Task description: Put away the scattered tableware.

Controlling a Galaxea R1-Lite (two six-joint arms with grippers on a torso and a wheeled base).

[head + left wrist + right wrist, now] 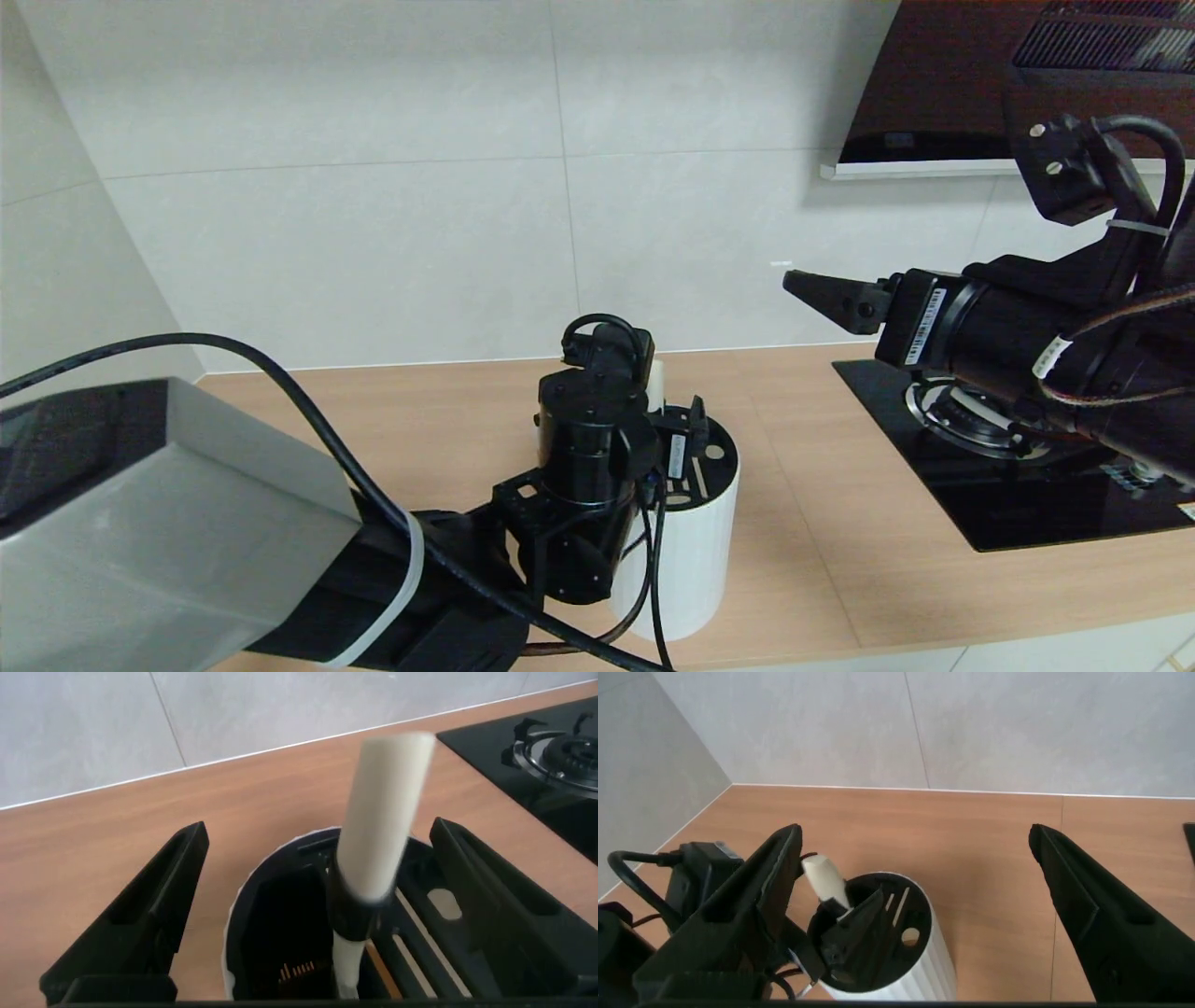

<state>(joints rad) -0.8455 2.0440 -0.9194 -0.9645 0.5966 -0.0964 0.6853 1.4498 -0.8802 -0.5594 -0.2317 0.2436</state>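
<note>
Wooden counter (803, 523) — holder (691, 560) is straddled by the left gripper (318, 833), spread wide, nothing gripped; the white handle (378, 821) could be snagged on lifting. Right gripper (822, 291) splayed, empty.

The counter (448, 411) looks like pale wood laminate, smooth and matt, with a fine grain. The wall tiles (373, 187) are light grey and smooth, faintly mottled like stone. The cutlery holder (700, 560) is white ribbed plastic with a matt black slotted top. The utensil handle (383, 812) is cream, smooth and matt. The hob (1027, 504) is glossy black glass with a metal burner ring (971, 425). The left gripper (320, 833) and right gripper (915, 835) are matt black plastic.
</note>
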